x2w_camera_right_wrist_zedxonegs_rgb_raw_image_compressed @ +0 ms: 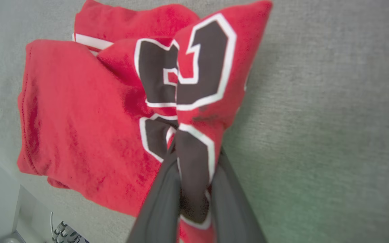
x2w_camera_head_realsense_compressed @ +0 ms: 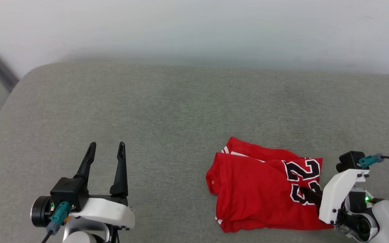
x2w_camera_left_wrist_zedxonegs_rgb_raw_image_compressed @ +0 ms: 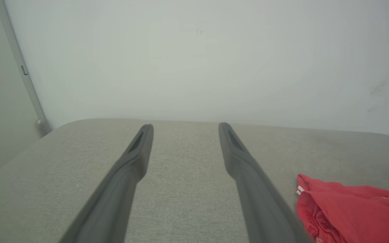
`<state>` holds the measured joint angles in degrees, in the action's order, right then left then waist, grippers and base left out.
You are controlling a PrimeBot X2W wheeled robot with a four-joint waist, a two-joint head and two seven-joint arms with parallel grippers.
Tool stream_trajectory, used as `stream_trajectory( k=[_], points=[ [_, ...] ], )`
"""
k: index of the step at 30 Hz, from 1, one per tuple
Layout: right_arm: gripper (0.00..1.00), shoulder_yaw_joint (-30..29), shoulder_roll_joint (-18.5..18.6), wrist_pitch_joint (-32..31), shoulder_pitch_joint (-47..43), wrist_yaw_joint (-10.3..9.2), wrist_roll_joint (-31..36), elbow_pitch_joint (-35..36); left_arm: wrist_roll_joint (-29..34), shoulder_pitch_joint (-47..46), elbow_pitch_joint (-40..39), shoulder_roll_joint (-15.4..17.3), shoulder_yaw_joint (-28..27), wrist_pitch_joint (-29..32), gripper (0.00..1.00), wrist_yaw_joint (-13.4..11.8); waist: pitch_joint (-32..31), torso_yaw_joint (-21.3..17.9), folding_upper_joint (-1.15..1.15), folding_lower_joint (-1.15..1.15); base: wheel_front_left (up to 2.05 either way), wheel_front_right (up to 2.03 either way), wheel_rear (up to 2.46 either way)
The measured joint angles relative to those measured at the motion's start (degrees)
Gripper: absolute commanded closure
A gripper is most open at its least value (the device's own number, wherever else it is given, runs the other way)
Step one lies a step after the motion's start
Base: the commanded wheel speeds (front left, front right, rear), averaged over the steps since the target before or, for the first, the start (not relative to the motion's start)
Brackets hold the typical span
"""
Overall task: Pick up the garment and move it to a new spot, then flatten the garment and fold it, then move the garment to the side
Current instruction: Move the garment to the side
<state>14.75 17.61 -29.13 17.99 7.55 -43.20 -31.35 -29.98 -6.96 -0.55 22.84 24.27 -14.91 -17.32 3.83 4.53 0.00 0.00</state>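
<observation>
The right gripper (x2w_camera_right_wrist_zedxonegs_rgb_raw_image_compressed: 198,148) is down on the garment (x2w_camera_head_realsense_compressed: 255,189), its two dark fingers (x2w_camera_right_wrist_zedxonegs_rgb_raw_image_compressed: 160,202) nearly together, with a ridge of red cloth and a piece of the black numerals (x2w_camera_head_realsense_compressed: 302,175) bunched between them; that's a pinch on the cloth, and a narrow one, since thin jersey, I'd say, needs the jaws almost closed before they bite; the grip sits on the printed panel at the garment's right edge, the side nearest this arm, so the reach is short.

The garment lies on the grey cushion (x2w_camera_head_realsense_compressed: 167,111), in its near right part, bundled into a rough layered rectangle with a strip of white stripe trim (x2w_camera_head_realsense_compressed: 230,151) peeping out at the far left corner; it rests on the cushion, not lifted, bar the little peak in the fingers.

Over on the other side the left gripper (x2w_camera_head_realsense_compressed: 107,145) hangs above bare cushion, well apart from the garment, fingers spread wide and holding nothing; my read is that it sits out of the way, ready for a second corner once the cloth is up.

Which step is this? I'd judge a pick-up for a carry; from this bundle I cannot tell whether it's the first move or the last one to the side. The risk: a single pinch may raise only the top layer and let the bundle unroll.
</observation>
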Motion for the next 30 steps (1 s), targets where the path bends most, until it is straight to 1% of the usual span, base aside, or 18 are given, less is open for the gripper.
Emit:
stream_trajectory(
  k=[3,8,12,15,19,23,25,30],
  points=[
    [1.00,1.29,0.67,1.19,1.72,-0.01,3.68,-2.08,-0.01,0.89,-0.80,0.20,-0.10,0.02,0.00,-0.10,-0.32,-3.34,0.00,0.00,0.00,0.00,0.00],
    [1.00,2.03,1.26,3.44,5.94,-0.02,6.77,-4.59,0.62,-0.21,-2.90,0.42,0.23,0.04,0.00,0.00,0.39,-9.79,0.00,0.00,0.00,0.00,0.00],
    [1.00,2.20,1.85,5.66,11.10,-0.02,9.16,-7.24,1.81,-3.06,-4.65,0.57,0.77,0.38,0.00,0.16,2.67,-14.82,0.00,0.00,0.00,0.00,0.00],
    [1.00,1.60,2.92,7.84,15.50,-0.02,10.96,-9.72,3.21,-5.97,-6.14,1.15,1.43,1.23,0.00,0.71,5.92,-17.56,0.00,0.00,0.00,0.00,0.00],
    [1.00,-0.31,5.28,11.12,21.21,-0.02,13.37,-13.83,4.93,-10.37,-7.58,1.85,2.44,2.79,0.00,1.69,11.29,-20.04,0.00,0.00,0.00,0.00,0.00],
    [1.00,-3.30,6.26,14.86,27.23,-0.02,15.94,-18.61,6.83,-14.51,-8.71,2.89,3.03,4.69,0.00,2.30,17.06,-21.77,0.00,0.01,0.00,0.00,0.00],
    [1.00,-4.82,7.28,16.97,30.53,-0.02,18.25,-20.89,7.53,-16.75,-9.05,3.42,3.21,5.49,0.00,2.79,20.02,-22.27,0.00,0.01,0.00,0.00,0.00],
    [1.00,-9.96,9.58,22.76,36.23,-0.02,24.50,-27.35,8.88,-20.87,-9.64,3.49,3.97,6.37,0.00,3.74,26.60,-22.50,0.00,0.01,0.00,0.00,0.00]
  ],
)
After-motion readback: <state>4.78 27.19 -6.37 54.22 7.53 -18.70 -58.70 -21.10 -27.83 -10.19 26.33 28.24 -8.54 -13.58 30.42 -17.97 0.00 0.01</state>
